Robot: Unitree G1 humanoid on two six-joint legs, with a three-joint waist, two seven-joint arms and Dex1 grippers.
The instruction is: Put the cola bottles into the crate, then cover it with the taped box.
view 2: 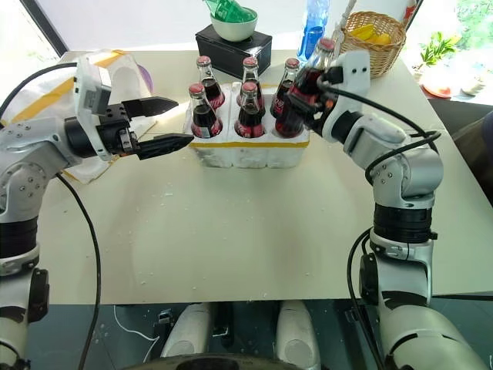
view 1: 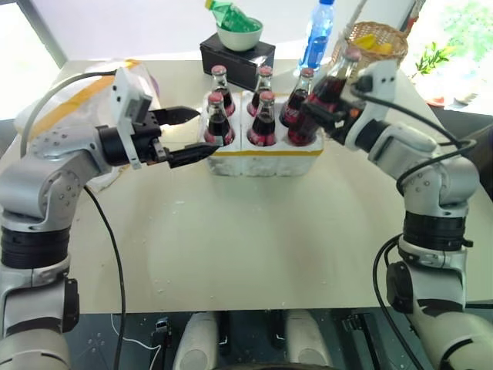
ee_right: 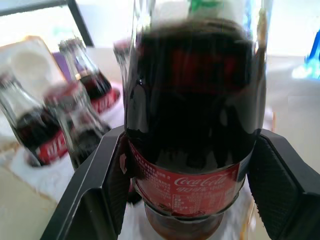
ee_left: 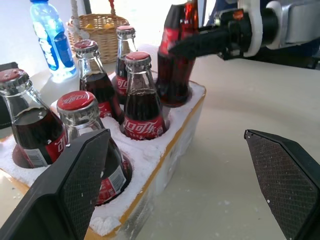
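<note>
taped box (view 1: pixel 131 81): lies at the far left of the table, behind the left arm; yellow tape band and a purple flap show.
left gripper (view 1: pixel 189 135): jaws spread wide and empty, pointing right at the crate's left end, just short of the nearest bottle.
crate (view 1: pixel 266 160): white foam tray with a yellow tape band, in the middle of the table toward the far side.
cola bottles in the crate (view 1: pixel 218 123): five stand upright in wells, three in the far row and two in the near row.
sixth cola bottle (view 1: pixel 323 96): tilted, its base at the near right well, not yet seated upright.
right gripper (ee_right: pixel 187 175): clamped on the sixth bottle's body at the label.
step in hand: loading the last bottle, by my reading.
next move: stand that bottle upright, sink it into the well, let go; then fetch the taped box.
table (view 1: pixel 254 247): pale, bare near side.
room: black box with a bowl (view 1: pixel 239 35), blue bottle (view 1: pixel 316 35) and wicker basket (view 1: pixel 373 42) along the far edge; bright windows behind.
</note>
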